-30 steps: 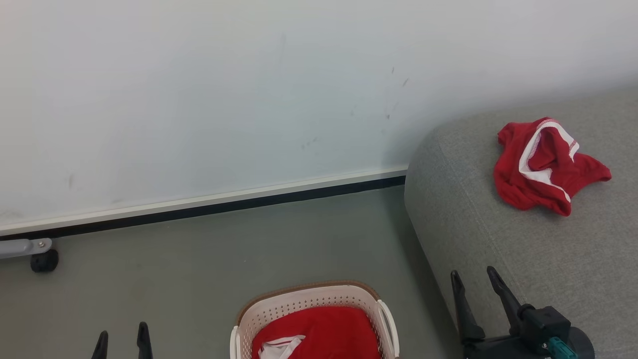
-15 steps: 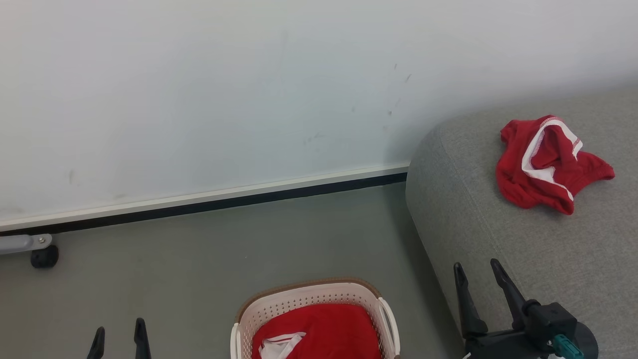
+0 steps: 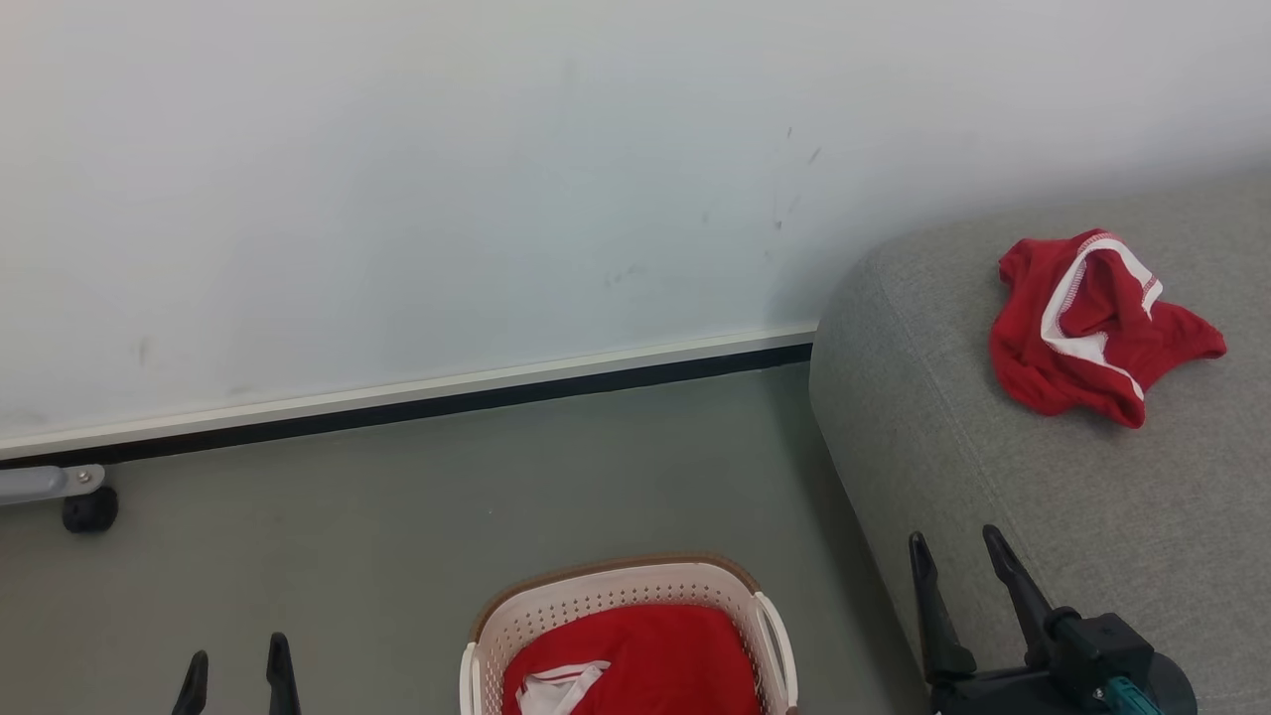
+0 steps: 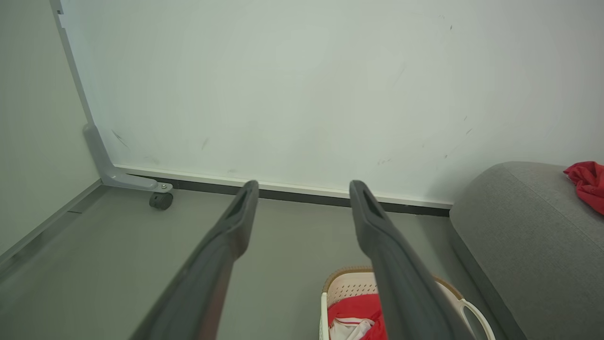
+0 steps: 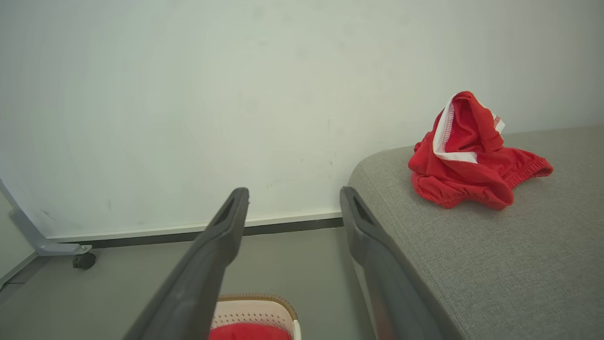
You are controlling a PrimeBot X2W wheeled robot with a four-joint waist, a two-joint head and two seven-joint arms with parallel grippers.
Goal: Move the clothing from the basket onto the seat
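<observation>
Left hand (image 3: 238, 650) hangs spread and empty over the floor (image 3: 397, 516); right hand (image 3: 953, 538) — spread too, holding nothing — sits by the seat's (image 3: 1092, 516) near edge. One red garment with white trim (image 3: 1097, 333) lies crumpled on the seat near its far corner; a second red garment (image 3: 655, 660) fills the basket (image 3: 616, 588).

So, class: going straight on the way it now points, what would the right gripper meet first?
Probably the white wall, passing close beside the sofa; depth is unclear, so the right gripper might graze its corner.
</observation>
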